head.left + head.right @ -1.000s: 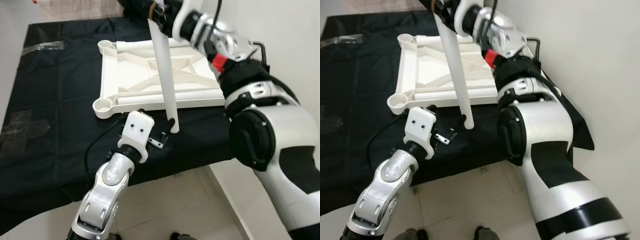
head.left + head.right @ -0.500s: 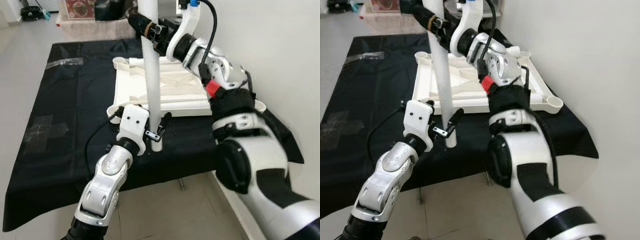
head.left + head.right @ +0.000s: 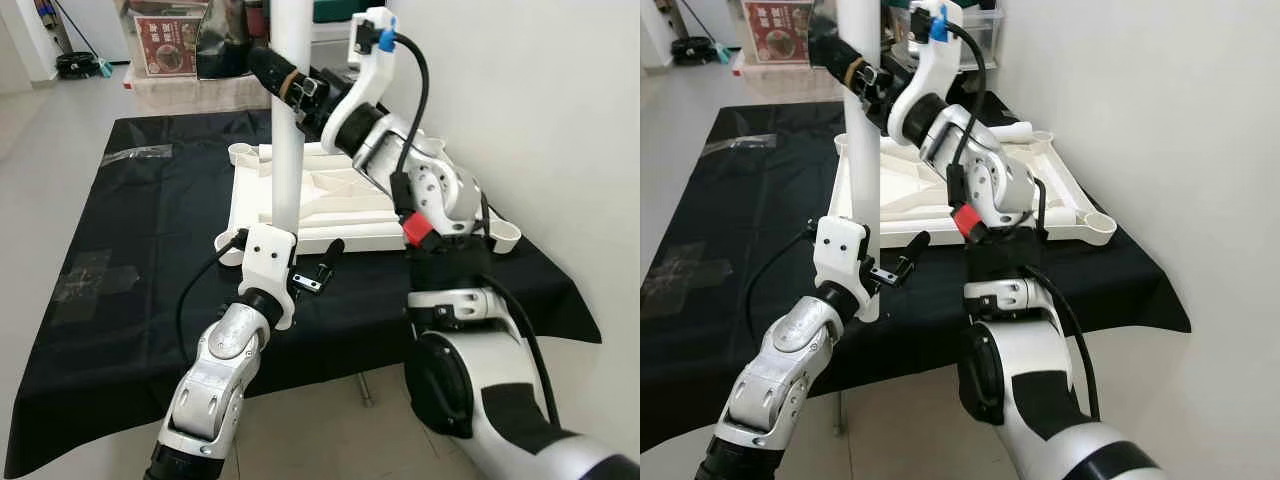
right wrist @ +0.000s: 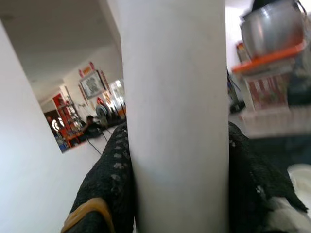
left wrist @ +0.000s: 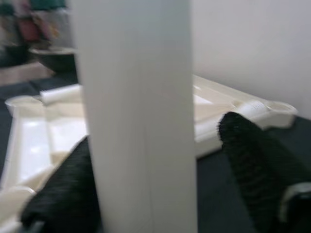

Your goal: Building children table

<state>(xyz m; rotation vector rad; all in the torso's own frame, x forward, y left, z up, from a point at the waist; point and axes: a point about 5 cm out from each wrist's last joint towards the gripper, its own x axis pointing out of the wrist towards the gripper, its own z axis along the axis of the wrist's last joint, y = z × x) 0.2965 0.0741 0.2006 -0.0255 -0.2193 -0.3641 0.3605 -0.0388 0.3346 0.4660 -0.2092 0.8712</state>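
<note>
Here we held the white table leg (image 3: 288,130) upright over the black-draped table's (image 3: 130,250) near edge: our right gripper (image 3: 285,80) clamped it high, our left gripper (image 3: 300,262) bracketed it low, fingers apart, the upturned tabletop (image 3: 340,190) at 12 o'clock.

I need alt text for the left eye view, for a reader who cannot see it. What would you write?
The robot holds a white table leg upright near the front edge of a black-covered table: the right gripper grips it high up, and the left gripper is open around its lower end. Behind it, the white tabletop lies upside down.
</note>
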